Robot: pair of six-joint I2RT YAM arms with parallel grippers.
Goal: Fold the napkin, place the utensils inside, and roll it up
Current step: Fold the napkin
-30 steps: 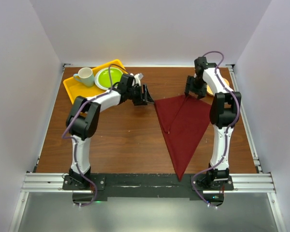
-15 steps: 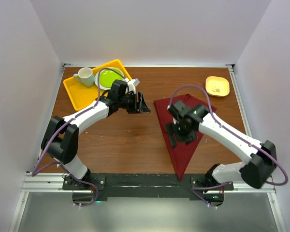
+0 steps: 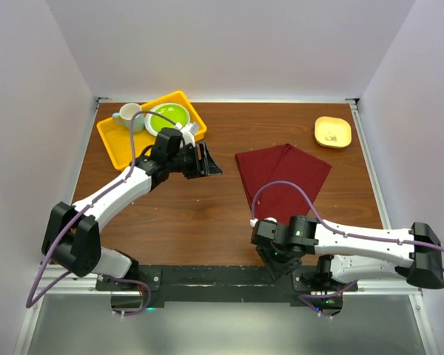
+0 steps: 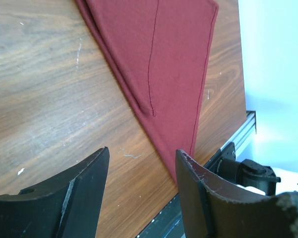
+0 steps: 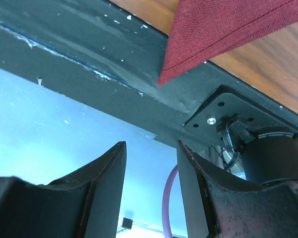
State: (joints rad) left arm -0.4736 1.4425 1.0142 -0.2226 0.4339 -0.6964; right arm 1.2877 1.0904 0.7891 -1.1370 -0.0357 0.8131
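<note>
The napkin (image 3: 285, 177) lies triangle-folded on the tabletop (image 3: 177, 214). We note the right pincer (image 3: 272, 257) has swung from its far corner to its near tip, jaws apart; the left pincer (image 3: 207, 159) waits open left of it. Second fold likely.

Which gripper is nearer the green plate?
Left. The left gripper sits close beside the green plate; the right gripper is at the table's near edge, by the napkin tip.

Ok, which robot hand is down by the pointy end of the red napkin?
The right gripper: it sits at the near table edge, the napkin tip just ahead of its open fingers. The left gripper is far off, by the yellow tray.
</note>
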